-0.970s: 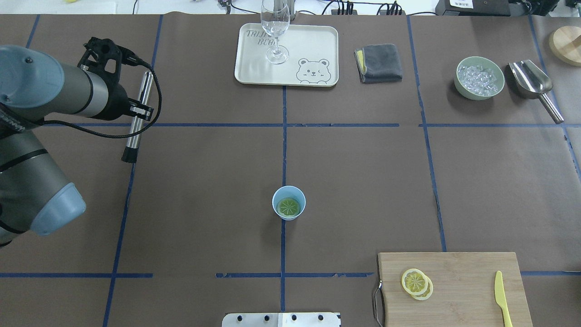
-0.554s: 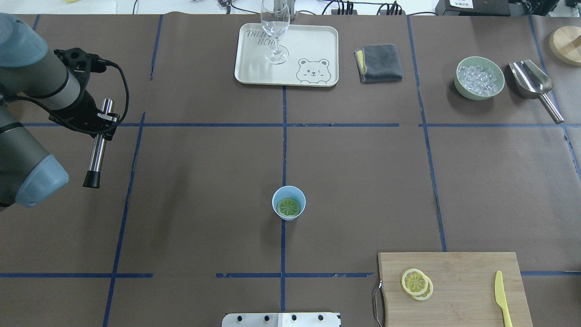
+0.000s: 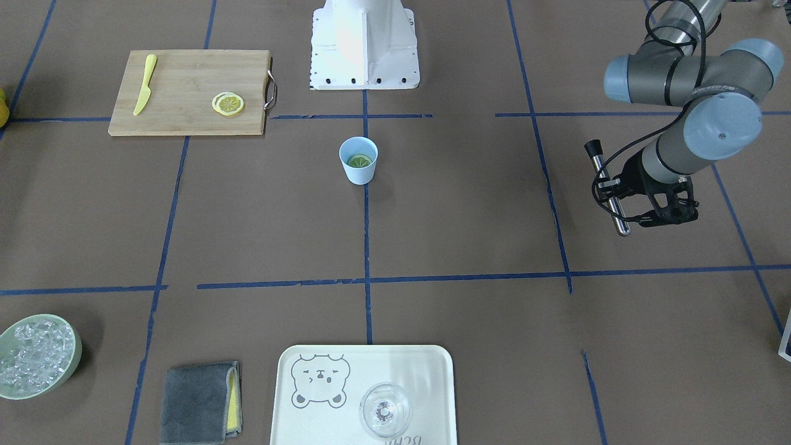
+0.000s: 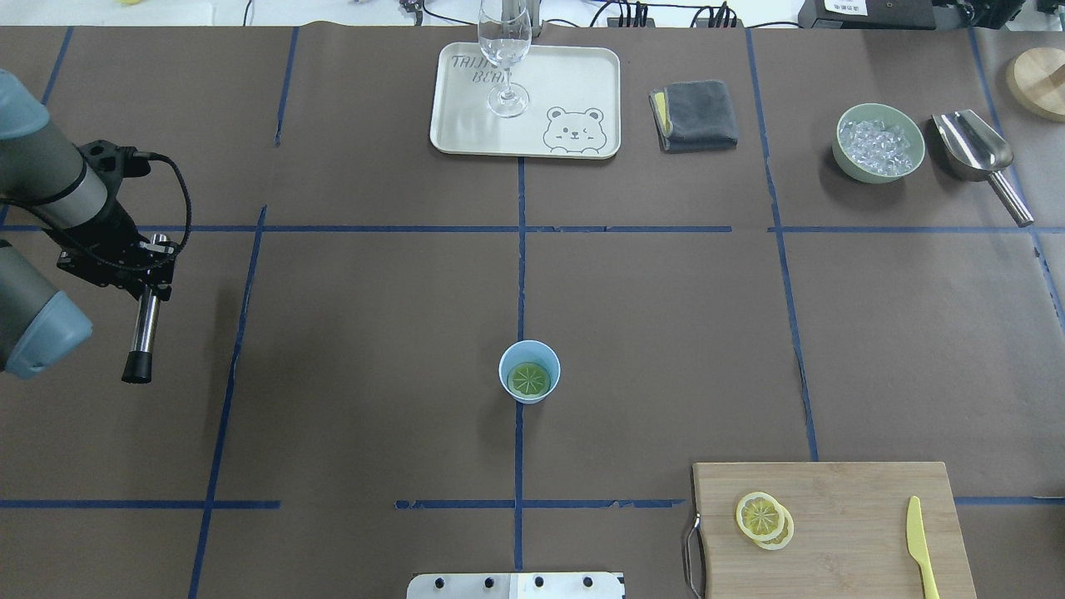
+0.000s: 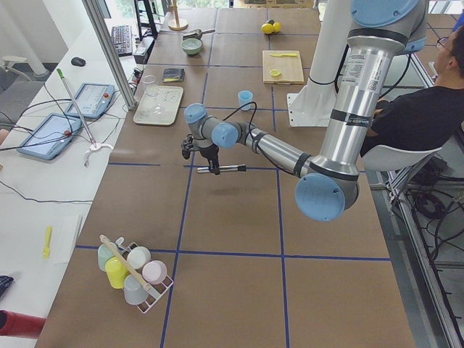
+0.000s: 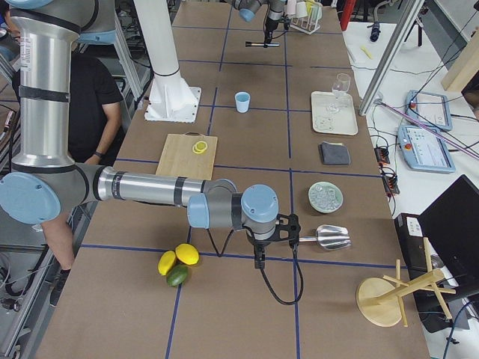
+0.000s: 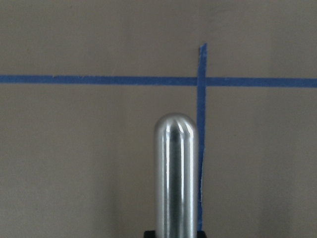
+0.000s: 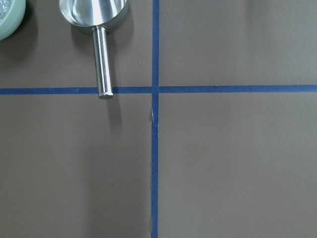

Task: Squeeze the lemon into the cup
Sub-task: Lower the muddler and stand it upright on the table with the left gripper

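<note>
The light-blue cup (image 4: 502,372) stands upright at the table's middle, also in the front view (image 3: 358,175). A lemon slice (image 4: 529,379) lies flat inside it. Two more overlapping lemon slices (image 4: 759,514) lie on the wooden cutting board (image 4: 849,499). My left gripper (image 4: 154,249) is far to the cup's left, shut on a steel rod with a black tip (image 4: 146,324), held level above the table; the rod shows in the left wrist view (image 7: 174,173). My right gripper (image 6: 258,254) shows only in the right side view, near the steel scoop; I cannot tell whether it is open or shut.
A yellow plastic knife (image 4: 918,545) lies on the board. A cream tray (image 4: 574,75) with a clear wine glass (image 4: 504,50), a grey cloth (image 4: 697,115), a green ice bowl (image 4: 879,143) and a steel scoop (image 4: 973,150) line the far side.
My left arm has swung further left and back toward the robot, carrying the steel rod with it. The cup and the lemon slices have not moved.
</note>
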Action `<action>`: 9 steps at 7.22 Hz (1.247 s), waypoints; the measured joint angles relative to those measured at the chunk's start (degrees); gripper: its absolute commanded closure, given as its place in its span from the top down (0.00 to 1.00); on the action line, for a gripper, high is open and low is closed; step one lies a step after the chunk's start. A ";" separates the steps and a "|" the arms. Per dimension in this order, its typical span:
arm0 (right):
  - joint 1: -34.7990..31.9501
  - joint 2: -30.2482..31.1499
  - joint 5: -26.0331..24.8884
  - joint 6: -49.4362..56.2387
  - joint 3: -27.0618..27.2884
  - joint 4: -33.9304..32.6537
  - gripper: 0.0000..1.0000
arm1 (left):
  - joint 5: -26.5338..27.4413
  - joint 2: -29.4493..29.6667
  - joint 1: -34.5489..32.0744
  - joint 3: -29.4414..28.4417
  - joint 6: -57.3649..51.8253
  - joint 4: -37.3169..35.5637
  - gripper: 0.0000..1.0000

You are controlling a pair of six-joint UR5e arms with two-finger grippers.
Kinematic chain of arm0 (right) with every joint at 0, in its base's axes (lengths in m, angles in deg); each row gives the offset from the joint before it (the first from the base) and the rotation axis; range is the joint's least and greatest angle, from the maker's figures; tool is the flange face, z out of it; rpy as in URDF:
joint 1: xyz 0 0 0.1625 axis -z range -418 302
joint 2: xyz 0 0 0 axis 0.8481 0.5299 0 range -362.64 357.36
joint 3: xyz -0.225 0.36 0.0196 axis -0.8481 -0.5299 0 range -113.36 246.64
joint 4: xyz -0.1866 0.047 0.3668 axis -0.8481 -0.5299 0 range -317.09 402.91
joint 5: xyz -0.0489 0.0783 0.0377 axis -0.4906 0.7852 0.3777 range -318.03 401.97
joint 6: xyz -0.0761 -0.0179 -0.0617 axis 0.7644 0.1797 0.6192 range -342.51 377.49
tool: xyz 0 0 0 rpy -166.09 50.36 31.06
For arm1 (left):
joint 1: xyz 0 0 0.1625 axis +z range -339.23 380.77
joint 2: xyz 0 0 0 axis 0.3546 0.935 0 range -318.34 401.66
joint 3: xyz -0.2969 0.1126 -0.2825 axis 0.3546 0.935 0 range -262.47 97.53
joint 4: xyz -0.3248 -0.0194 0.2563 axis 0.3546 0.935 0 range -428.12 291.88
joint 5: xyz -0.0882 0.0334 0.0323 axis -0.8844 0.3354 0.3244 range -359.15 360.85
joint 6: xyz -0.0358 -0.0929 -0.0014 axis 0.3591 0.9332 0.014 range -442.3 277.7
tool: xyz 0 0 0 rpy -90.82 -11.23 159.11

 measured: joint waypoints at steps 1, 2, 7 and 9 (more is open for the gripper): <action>0.02 0.00 0.00 0.00 0.01 0.01 1.00 | -0.04 -1.32 0.16 -0.84 0.12 3.13 0.00; 0.01 -0.01 0.00 0.00 0.00 0.01 1.00 | -0.05 -1.72 0.30 -1.13 0.37 4.67 0.00; -0.01 -0.03 -0.04 0.08 -0.15 0.01 1.00 | 2.98 -1.94 3.49 -0.98 0.66 5.69 0.00; -0.01 -0.03 -0.04 0.07 -0.16 0.01 1.00 | 3.29 -2.08 4.45 -1.10 0.66 5.71 0.00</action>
